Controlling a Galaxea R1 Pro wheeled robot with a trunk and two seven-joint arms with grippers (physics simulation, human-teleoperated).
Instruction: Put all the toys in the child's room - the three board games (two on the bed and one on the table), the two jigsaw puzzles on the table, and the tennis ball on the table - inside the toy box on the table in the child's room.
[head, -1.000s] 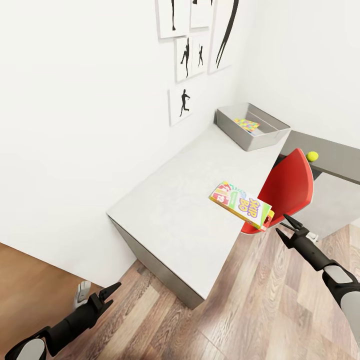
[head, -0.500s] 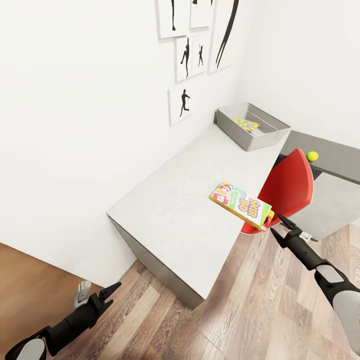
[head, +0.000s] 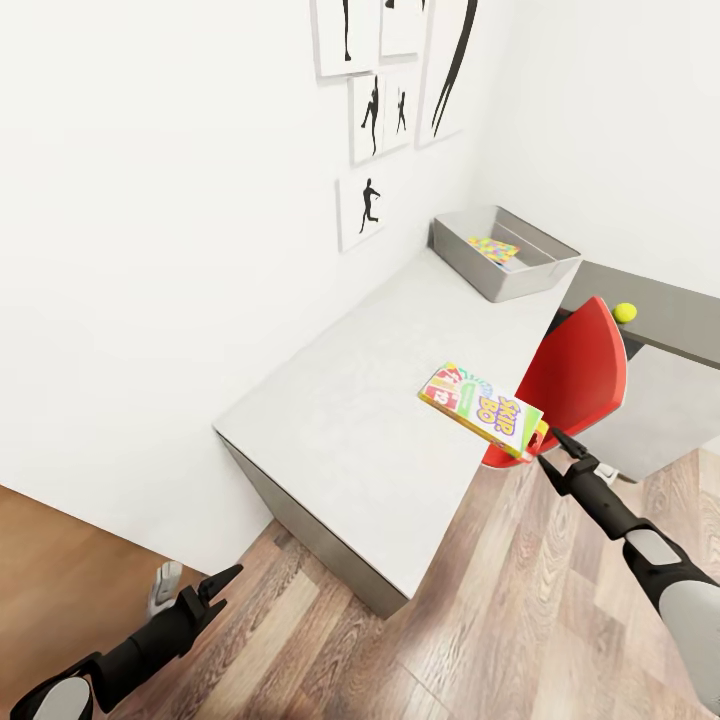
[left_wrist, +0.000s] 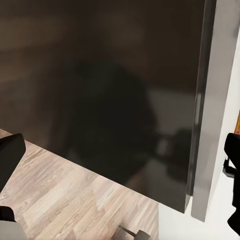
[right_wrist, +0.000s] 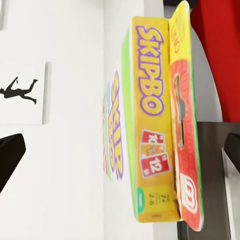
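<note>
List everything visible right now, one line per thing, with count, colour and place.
Skip-Bo box: one, green with yellow and red, overhanging the table's right edge.
Toy box: one, light grey, far end of table.
Jigsaw puzzle: one, multicolour, inside toy box.
Tennis ball: one, yellow-green, on dark surface behind chair.
Table: one, pale top, against wall.
Chair: one, red, beside table.
Silhouette pictures: several, black on white, on wall.
Left gripper: black, open, low above floor.
Right gripper: black, open, at the Skip-Bo box.

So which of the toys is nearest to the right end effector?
The Skip-Bo box at the table's right edge, just ahead of the right end effector. The puzzle and tennis ball lie farther away.
</note>
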